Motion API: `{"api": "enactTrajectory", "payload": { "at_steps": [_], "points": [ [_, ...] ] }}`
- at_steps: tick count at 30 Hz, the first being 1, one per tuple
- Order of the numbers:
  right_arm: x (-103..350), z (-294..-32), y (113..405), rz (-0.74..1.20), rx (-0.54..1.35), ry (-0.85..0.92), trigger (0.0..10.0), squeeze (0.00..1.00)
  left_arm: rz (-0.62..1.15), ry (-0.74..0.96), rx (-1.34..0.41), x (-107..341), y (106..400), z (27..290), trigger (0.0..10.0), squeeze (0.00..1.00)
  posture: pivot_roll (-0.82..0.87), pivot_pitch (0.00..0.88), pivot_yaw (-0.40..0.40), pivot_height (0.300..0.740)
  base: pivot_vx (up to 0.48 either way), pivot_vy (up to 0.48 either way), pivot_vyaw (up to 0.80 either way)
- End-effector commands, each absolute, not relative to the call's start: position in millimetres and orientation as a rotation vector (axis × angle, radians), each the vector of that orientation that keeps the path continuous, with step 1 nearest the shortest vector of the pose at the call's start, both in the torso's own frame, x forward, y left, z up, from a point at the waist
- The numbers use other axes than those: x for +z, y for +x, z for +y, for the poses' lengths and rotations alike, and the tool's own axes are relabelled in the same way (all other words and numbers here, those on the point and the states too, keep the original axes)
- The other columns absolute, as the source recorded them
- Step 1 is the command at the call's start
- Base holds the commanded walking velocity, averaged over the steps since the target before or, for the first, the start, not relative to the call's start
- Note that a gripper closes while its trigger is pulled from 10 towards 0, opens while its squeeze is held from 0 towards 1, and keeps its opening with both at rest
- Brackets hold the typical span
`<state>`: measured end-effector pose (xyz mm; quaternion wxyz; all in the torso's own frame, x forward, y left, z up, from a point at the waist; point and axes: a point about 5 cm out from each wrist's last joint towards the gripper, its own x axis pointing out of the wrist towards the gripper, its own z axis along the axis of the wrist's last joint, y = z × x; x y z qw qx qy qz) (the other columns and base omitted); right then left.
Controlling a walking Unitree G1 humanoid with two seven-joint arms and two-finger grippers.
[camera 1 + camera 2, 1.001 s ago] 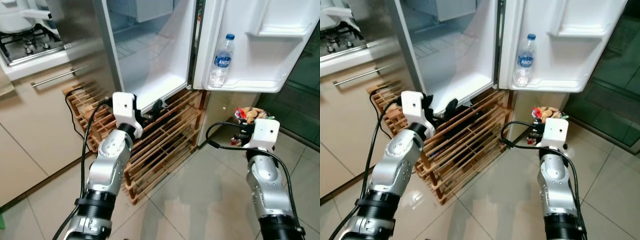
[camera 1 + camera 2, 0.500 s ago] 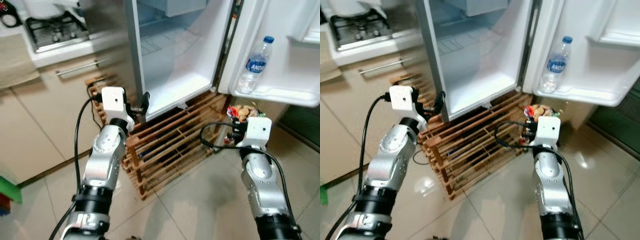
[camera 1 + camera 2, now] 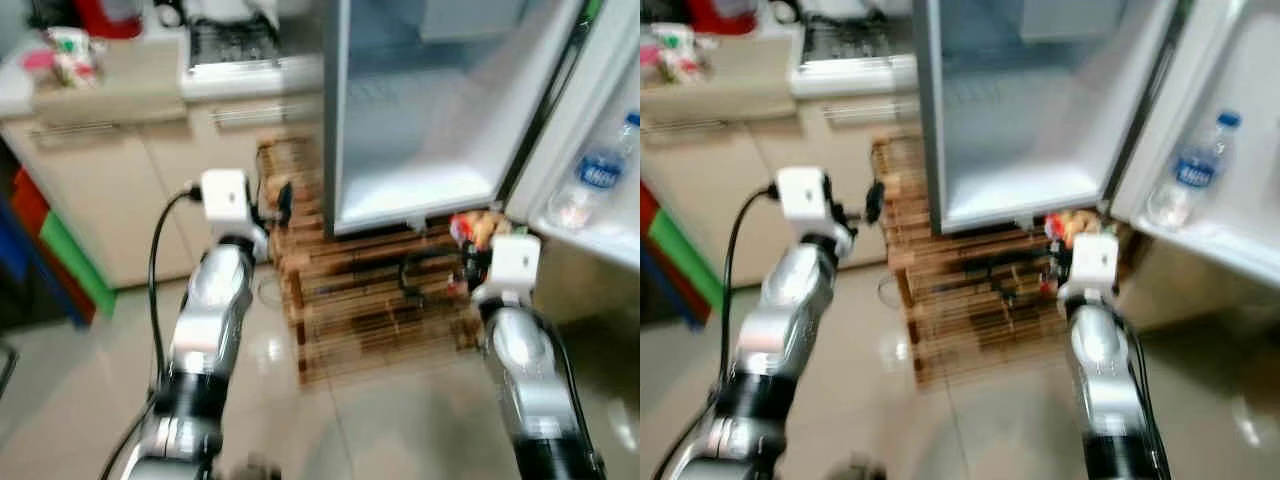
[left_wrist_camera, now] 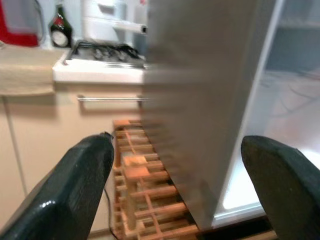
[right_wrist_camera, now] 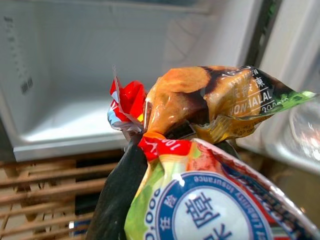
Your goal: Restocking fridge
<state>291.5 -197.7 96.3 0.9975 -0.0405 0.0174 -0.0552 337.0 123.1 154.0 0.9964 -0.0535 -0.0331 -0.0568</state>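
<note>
Glossy crinkled plastic snack bag (image 5: 210, 165); slatted bare wood rack (image 3: 370, 300); brushed metal fridge (image 4: 195, 100) side, smooth white plastic inside; shiny floor tiles (image 3: 400, 430); clear plastic bottle (image 3: 1185, 170).

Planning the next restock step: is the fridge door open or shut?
Open. The fridge door is swung wide, baring the white inside, a water bottle on its shelf.

A wooden slatted rack (image 3: 370, 300) stands on the pale tiled floor (image 3: 400, 430), just beside the beige cabinets (image 3: 120, 200). On the counter there is a gas stove (image 4: 107, 50), a dark bottle (image 4: 60, 31) and a red object (image 4: 20, 22). A black cable (image 4: 107, 195) hangs near the rack.
</note>
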Motion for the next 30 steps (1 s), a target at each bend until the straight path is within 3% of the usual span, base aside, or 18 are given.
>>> {"api": "enactTrajectory", "payload": {
  "at_steps": [1,10,21,26,30],
  "points": [
    [105,-190,296,-0.003,-0.083,-0.075,10.0,0.00,-0.054,-0.089,-0.083,152,338,130,10.0,0.00,-0.09,0.000,0.017,0.740,0.292,-0.375,0.74],
    [105,-188,295,-0.007,-0.077,-0.054,10.0,0.00,-0.064,-0.083,-0.081,152,338,129,10.0,0.00,-0.08,0.000,0.019,0.740,0.205,-0.243,0.70],
    [106,-186,295,-0.013,-0.076,-0.064,10.0,0.00,-0.104,-0.076,-0.216,158,332,112,10.0,0.00,-0.08,0.000,0.019,0.740,0.000,0.000,0.00],
    [104,-185,295,-0.009,-0.069,-0.062,10.0,0.00,-0.076,-0.056,-0.399,158,317,92,10.0,0.00,-0.08,0.000,0.019,0.740,0.000,0.000,0.00],
    [104,-183,297,-0.008,-0.058,-0.064,10.0,0.00,-0.010,-0.007,-0.427,143,311,97,10.0,0.00,-0.08,0.000,0.016,0.740,0.000,0.000,0.00]
  ]
}}
